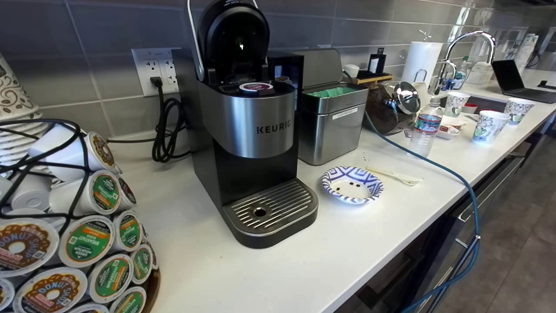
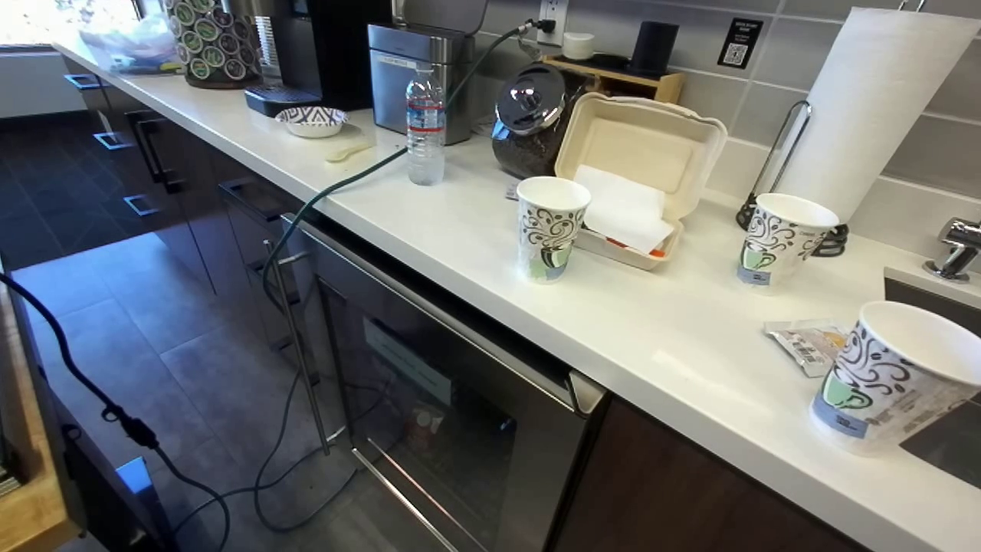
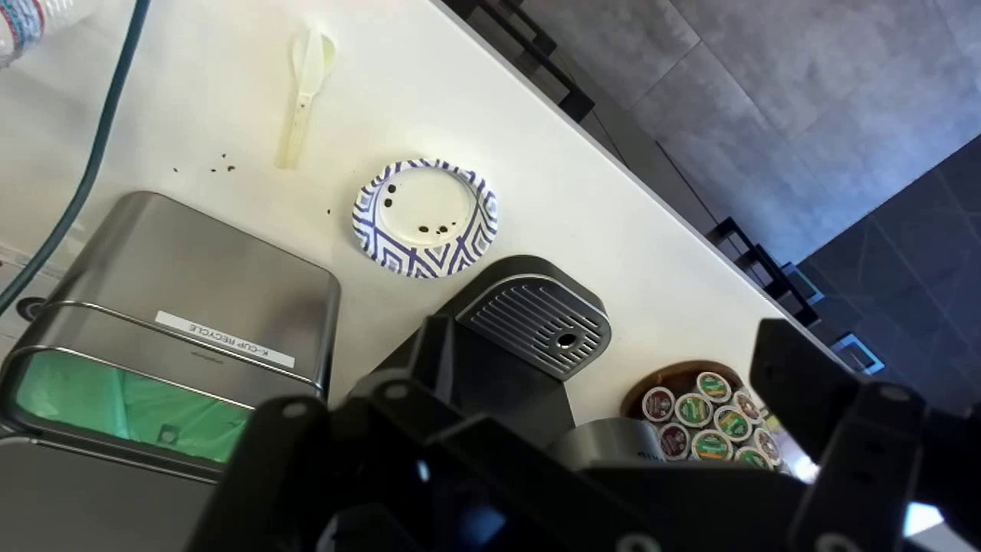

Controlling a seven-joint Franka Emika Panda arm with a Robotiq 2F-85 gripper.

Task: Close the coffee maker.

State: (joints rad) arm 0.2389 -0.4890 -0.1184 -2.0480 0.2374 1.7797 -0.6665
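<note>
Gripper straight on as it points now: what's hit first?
Probably the coffee maker: in the wrist view, its drip tray lies ahead of the open gripper. Depth is unclear; its silver front could come first.

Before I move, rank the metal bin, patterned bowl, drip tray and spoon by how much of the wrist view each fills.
1. Metal bin, clearly largest.
2. Patterned bowl and drip tray: too alike to rank.
3. Spoon, smallest.

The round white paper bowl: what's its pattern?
The bowl has purplish-blue geometric lines, clearest in the wrist view.
</note>
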